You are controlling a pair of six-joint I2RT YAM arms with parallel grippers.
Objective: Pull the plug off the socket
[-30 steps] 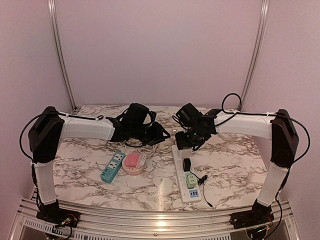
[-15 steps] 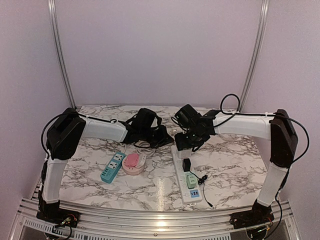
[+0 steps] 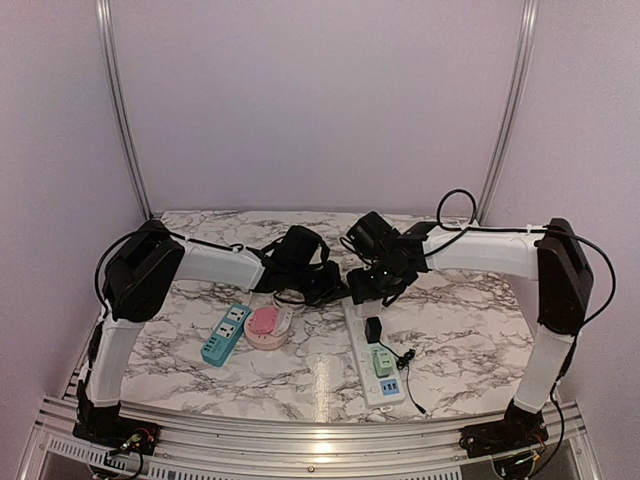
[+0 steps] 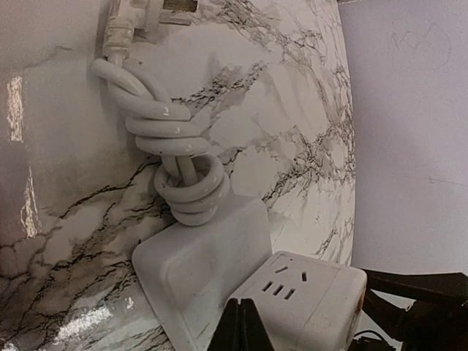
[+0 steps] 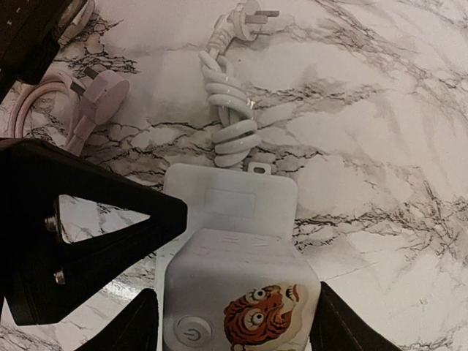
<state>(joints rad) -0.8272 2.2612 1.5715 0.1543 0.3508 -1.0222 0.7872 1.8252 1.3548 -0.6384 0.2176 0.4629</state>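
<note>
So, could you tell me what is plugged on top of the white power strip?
On the white power strip, a white cube plug, a black plug and a green adapter; the right arm covers its far end.

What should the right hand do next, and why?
Probably close the right hand on the white cube plug. Its fingers stand open on either side of the cube, so closing should grip it, ready to pull it off. The black plug is still seated further along, and the left hand is shut, holding nothing.

Three power strips [image 3: 374,350] [image 3: 225,334] [image 3: 268,327] (white, teal, pink), one white cube plug, one black plug [image 3: 373,329], one green plug [image 3: 381,360], two arms
</note>
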